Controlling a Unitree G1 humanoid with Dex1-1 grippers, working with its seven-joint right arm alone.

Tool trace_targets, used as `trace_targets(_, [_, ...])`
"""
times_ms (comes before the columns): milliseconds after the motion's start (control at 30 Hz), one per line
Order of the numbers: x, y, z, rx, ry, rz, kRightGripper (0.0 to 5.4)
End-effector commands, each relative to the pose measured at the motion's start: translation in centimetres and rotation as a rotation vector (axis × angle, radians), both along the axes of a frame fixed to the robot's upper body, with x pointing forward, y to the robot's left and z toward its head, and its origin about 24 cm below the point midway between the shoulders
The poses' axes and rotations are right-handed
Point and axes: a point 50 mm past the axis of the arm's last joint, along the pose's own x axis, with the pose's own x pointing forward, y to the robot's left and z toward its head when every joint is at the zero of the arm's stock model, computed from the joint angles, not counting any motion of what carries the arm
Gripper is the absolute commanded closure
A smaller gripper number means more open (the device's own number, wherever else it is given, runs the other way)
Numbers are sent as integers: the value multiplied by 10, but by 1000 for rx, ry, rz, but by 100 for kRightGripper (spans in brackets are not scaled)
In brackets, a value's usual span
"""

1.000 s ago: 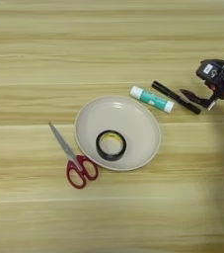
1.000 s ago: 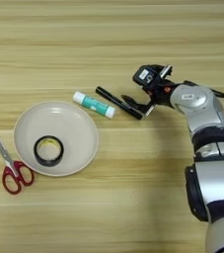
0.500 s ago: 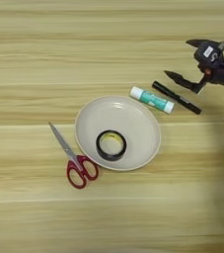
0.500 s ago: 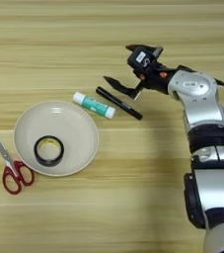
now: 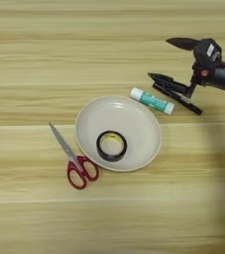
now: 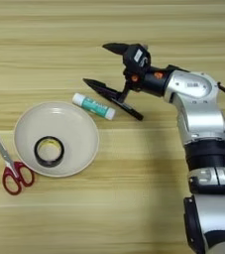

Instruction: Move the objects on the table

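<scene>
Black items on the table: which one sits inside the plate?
The tape ring. It lies flat in the beige plate, while the marker pen lies on bare wood beside the glue stick, under the open right gripper.

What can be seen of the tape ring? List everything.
The tape ring is a small black roll with a yellowish inner core around an open centre. It lies flat, hole up, inside the round beige plate, a little left of the middle and toward the near side. Only the plate touches it; the gripper is well away, to the upper right.
</scene>
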Motion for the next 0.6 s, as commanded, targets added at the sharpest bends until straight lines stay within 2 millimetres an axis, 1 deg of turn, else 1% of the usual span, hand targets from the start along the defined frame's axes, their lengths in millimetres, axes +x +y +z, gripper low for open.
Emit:
trace_targets(33, [-4,10,26,-1,-92,57,4])
trace_targets(167, [-9,17,17,-22,-62,107,4])
trace_targets(400, [-18,26,9,-27,-24,180,4])
trace_targets(600, [-25,37,-6,-37,38,247,4])
